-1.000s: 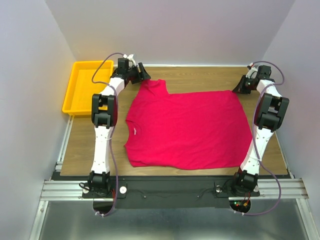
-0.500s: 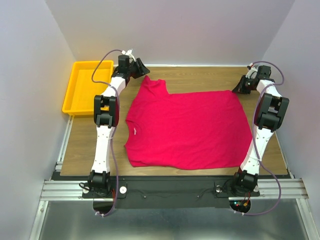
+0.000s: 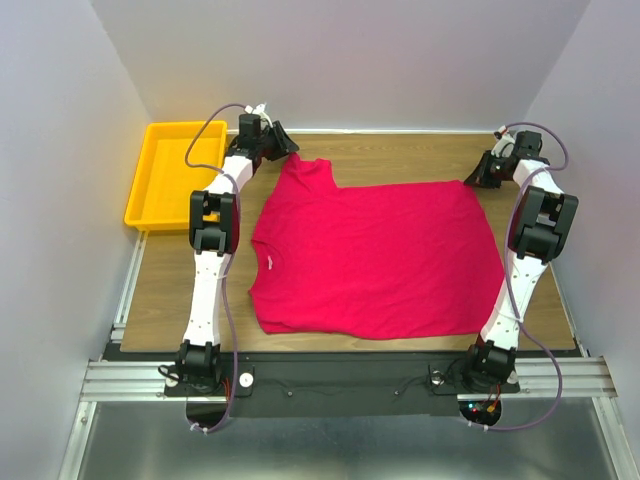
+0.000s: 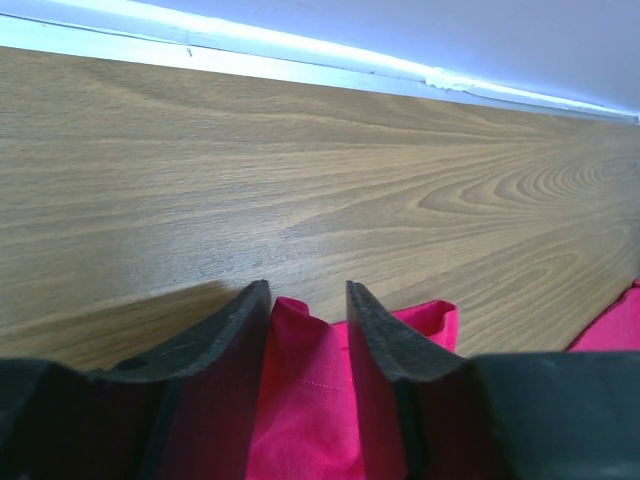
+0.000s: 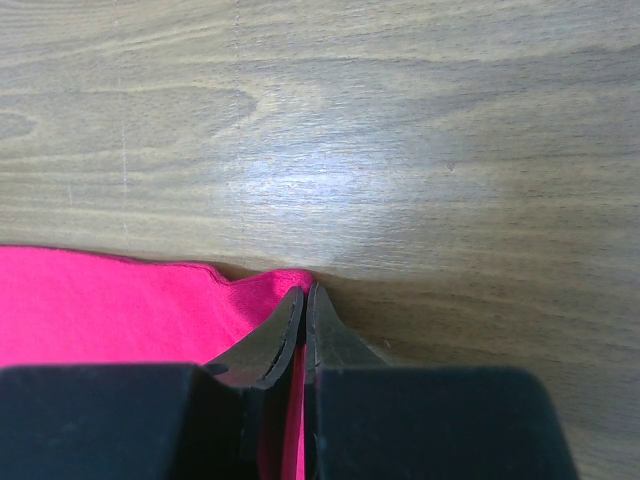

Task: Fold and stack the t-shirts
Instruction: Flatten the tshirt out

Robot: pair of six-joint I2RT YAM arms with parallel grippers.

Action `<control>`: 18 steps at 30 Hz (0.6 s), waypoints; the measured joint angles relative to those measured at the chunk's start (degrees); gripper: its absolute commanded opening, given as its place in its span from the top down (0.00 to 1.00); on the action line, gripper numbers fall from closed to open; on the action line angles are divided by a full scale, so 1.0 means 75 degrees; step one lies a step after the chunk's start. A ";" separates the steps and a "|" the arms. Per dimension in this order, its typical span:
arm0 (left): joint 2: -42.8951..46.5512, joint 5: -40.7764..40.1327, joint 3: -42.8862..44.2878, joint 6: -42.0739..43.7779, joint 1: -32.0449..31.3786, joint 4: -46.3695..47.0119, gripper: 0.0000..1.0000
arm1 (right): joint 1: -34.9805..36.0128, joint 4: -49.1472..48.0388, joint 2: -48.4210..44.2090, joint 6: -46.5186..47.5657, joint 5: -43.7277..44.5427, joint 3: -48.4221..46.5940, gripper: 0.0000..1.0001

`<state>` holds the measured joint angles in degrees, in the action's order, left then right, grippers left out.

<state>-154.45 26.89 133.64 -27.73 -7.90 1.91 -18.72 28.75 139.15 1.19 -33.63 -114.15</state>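
The red t-shirt point(image 3: 375, 255) lies spread flat on the wooden table, its neck with a small white label point(image 3: 268, 262) toward the left. My left gripper point(image 3: 285, 148) sits at the shirt's far-left sleeve. In the left wrist view its jaws point(image 4: 308, 290) stand partly apart, with the bunched sleeve point(image 4: 300, 380) filling the gap between them. My right gripper point(image 3: 478, 178) is at the shirt's far-right corner. Its jaws in the right wrist view point(image 5: 305, 288) are pressed together on a thin edge of the red fabric point(image 5: 100, 300).
A yellow tray point(image 3: 175, 180) stands on the table's far-left corner, beside the left arm. The back wall runs close behind both grippers, and side walls close in the table left and right.
The left gripper's jaws have narrowed around the sleeve, and its wrist has shifted slightly toward the back wall. The right arm and the shirt have not moved.
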 measured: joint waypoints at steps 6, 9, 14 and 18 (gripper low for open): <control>0.0000 0.0000 0.0000 0.0003 -0.0006 -0.0012 0.56 | 0.0000 0.0000 0.0000 0.0000 0.0000 0.0000 0.97; 0.0000 0.0000 0.0000 0.0032 -0.0015 -0.0079 0.55 | 0.0000 0.0000 0.0000 -0.0003 0.0000 0.0000 0.97; 0.0000 -0.0070 0.0000 0.0137 -0.0038 -0.0254 0.58 | 0.0000 0.0000 0.0000 -0.0020 0.0000 0.0000 0.97; 0.0000 -0.0146 0.0000 0.0213 -0.0041 -0.0326 0.73 | 0.0000 0.0003 0.0000 -0.0023 0.0000 0.0000 0.97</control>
<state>-154.45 25.80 133.64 -26.13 -8.21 -0.54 -18.72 28.77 139.15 1.02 -33.63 -114.15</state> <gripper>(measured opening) 0.350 0.053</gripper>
